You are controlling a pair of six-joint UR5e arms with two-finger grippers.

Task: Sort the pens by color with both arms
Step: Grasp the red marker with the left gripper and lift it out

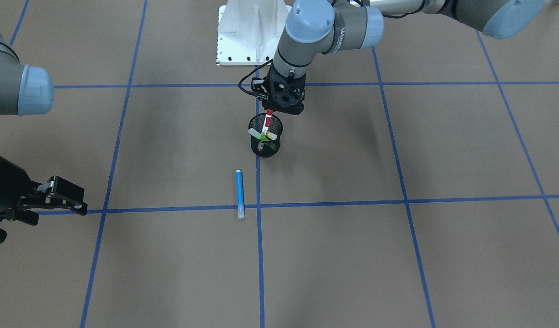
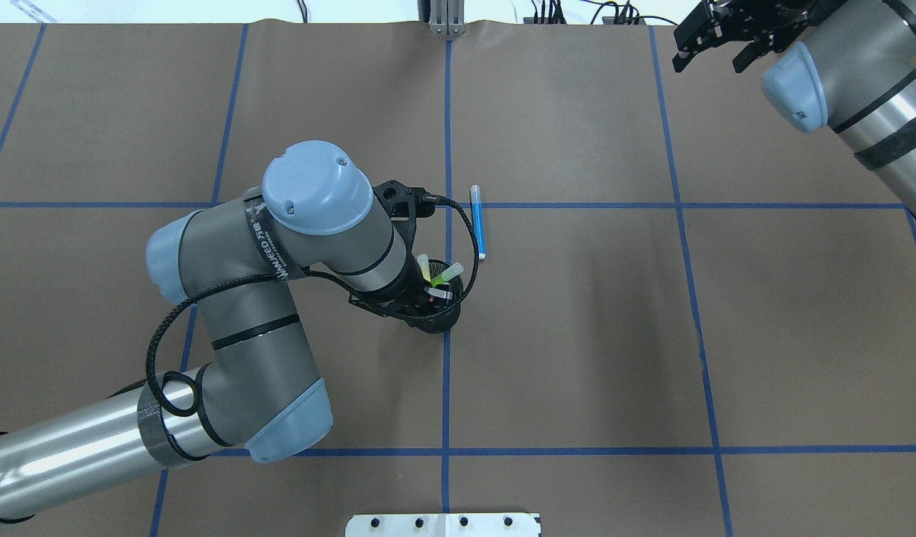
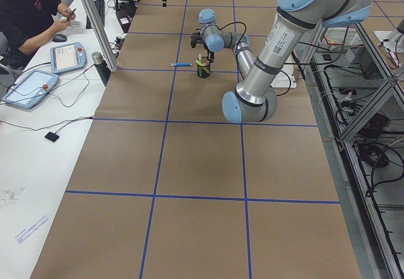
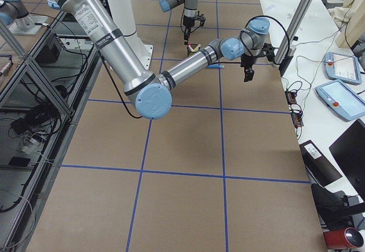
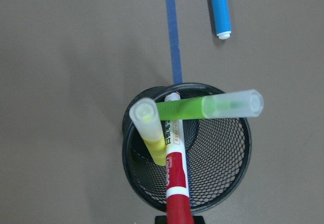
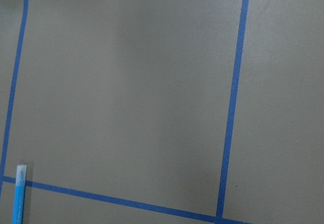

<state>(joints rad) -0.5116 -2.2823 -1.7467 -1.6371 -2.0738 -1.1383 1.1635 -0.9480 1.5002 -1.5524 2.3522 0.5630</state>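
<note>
A black mesh cup (image 1: pixel 266 146) stands at the table's middle, by a blue tape line. Inside it lean a neon green pen (image 5: pixel 202 107) and a neon yellow pen (image 5: pixel 149 133). A white-barrelled pen with one red end (image 5: pixel 175 183) stands in the cup too, and my left gripper (image 1: pixel 270 110) is right above the cup, shut on that pen's top end. The blue pen (image 1: pixel 239 193) lies flat on the table beside the cup, also in the overhead view (image 2: pixel 478 222). My right gripper (image 2: pixel 711 56) hangs open and empty near the far edge, well away from the pens.
The white bolted pedestal base (image 1: pixel 250 32) sits behind the cup on the robot's side. Blue tape lines (image 1: pixel 260 255) split the brown table cover into squares. A person sits at a side desk with tablets (image 3: pixel 28 86) beyond the table's long edge.
</note>
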